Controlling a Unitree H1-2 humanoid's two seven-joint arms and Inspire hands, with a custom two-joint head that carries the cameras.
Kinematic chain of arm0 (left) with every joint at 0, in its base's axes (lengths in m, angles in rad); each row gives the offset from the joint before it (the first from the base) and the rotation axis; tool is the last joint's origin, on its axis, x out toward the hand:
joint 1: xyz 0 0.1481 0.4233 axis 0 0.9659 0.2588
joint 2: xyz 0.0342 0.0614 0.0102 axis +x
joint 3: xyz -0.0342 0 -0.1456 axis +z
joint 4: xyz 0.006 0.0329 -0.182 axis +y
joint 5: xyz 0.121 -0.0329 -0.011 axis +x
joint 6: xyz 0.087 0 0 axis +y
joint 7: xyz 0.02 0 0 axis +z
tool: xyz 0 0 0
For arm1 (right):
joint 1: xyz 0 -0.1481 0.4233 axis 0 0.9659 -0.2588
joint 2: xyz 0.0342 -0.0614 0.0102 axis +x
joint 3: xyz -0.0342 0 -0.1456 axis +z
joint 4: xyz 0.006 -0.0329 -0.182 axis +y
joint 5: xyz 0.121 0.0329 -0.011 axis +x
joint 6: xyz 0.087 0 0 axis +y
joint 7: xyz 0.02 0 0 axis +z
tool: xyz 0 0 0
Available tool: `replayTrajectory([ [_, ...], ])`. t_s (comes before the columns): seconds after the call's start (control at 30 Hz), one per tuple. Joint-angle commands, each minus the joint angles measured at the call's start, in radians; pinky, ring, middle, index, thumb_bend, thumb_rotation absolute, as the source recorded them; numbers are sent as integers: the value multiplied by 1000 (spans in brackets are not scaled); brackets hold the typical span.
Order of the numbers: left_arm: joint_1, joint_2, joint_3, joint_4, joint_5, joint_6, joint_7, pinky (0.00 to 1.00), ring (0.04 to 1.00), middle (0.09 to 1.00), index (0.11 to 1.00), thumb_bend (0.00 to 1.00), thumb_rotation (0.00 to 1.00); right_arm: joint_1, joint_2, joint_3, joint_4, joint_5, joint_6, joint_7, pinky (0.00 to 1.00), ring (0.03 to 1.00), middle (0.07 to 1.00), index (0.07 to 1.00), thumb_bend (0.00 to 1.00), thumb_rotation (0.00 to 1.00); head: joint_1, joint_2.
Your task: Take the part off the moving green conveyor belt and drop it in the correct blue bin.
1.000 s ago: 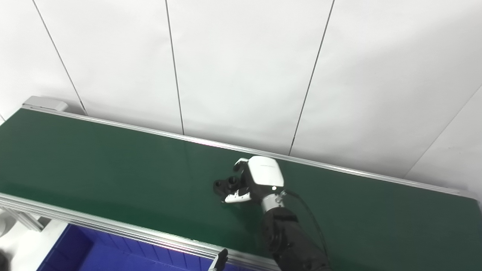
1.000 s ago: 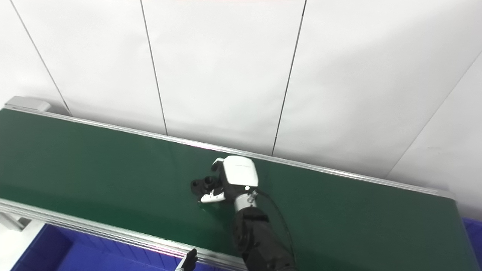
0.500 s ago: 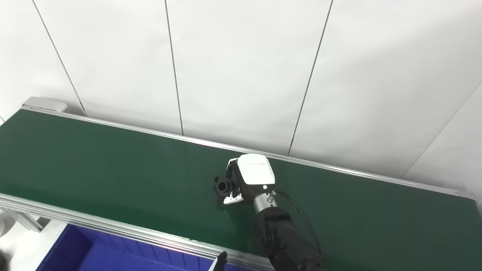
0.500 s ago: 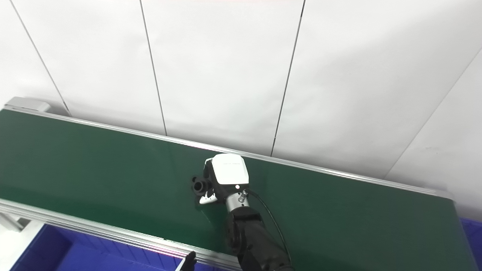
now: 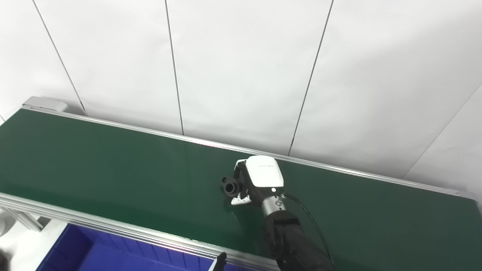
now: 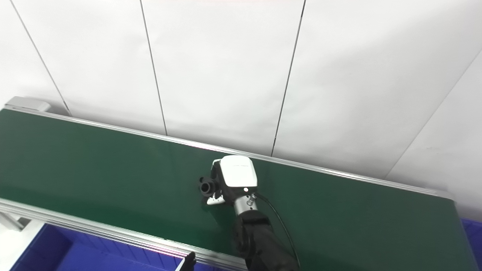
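While over the green belt, right hand fingers seemingly pinch the black part.

no legible text, labels or numbers

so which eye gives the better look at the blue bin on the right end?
Right eye view. A sliver of the right blue bin shows past the belt end at the frame's edge. The left eye view doesn't show it at all; there only the near-left blue bin is visible.
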Motion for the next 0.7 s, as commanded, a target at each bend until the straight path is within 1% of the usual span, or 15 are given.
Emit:
replayTrajectory([
  [0.0,23,-86,-81,-32,-20,-3,2,1000,1000,1000,1000,484,1000,10,2,0,-73,8,-12,36,114,171,257,490,510,131,-14,3],
  [0.07,16,-81,-73,-34,-29,-1,0,1000,1000,1000,1000,478,1000,30,-17,-9,-159,7,-9,64,112,168,252,488,508,131,-30,10],
  [0.17,5,-73,-60,-44,-52,9,-5,1000,1000,1000,1000,476,1000,58,-38,-21,-282,-4,14,119,113,168,253,488,507,132,-66,21],
  [0.2,3,-72,-58,-47,-64,14,-8,1000,1000,1000,1000,474,1000,67,-45,-24,-320,-12,23,137,113,169,255,489,507,133,-66,21],
  [0.23,-1,-69,-54,-52,-79,18,-12,1000,1000,1000,1000,474,1000,75,-52,-26,-356,-23,30,153,114,170,259,490,506,134,-87,30],
  [0.27,-4,-65,-51,-55,-89,22,-14,1000,1000,1000,1000,470,1000,79,-54,-28,-377,-32,35,165,119,177,268,490,506,136,-91,31],
  [0.33,-14,-55,-42,-61,-117,27,-22,1000,1000,1000,1000,470,1000,102,-78,-33,-472,-56,42,209,132,190,285,490,504,138,-128,47],
  [0.43,-27,-35,-27,-75,-129,40,-32,1000,1000,1000,1000,480,1000,138,-105,-47,-604,-78,49,271,136,192,286,490,504,139,-170,66],
  [0.47,-32,-28,-20,-83,-140,47,-36,1000,1000,1000,1000,484,1000,145,-107,-50,-636,-87,57,293,135,191,285,490,504,138,-200,81],
  [0.5,-35,-23,-16,-88,-151,53,-40,1000,1000,1000,1000,490,1000,155,-111,-54,-668,-99,65,314,130,187,280,490,504,138,-200,81],
  [0.53,-38,-17,-11,-93,-165,58,-44,1000,1000,1000,1000,507,999,169,-116,-55,-702,-116,72,337,124,181,274,490,505,136,-217,92],
  [0.57,-40,-12,-8,-98,-174,63,-47,1000,1000,1000,1000,540,989,178,-117,-57,-724,-130,76,354,119,178,271,489,507,134,-222,93],
  [0.6,-44,-5,-1,-101,-185,63,-49,1000,1000,1000,1000,551,985,201,-125,-55,-762,-149,79,378,117,176,270,489,508,133,-249,105],
  [0.63,-47,0,3,-103,-191,62,-51,1000,1000,1000,1000,554,996,217,-129,-55,-788,-163,79,396,115,176,272,489,509,132,-249,105],
  [0.67,-47,5,10,-112,-205,72,-53,1000,1000,1000,1000,561,998,244,-135,-56,-825,-180,83,421,116,177,274,489,509,132,-270,119],
])
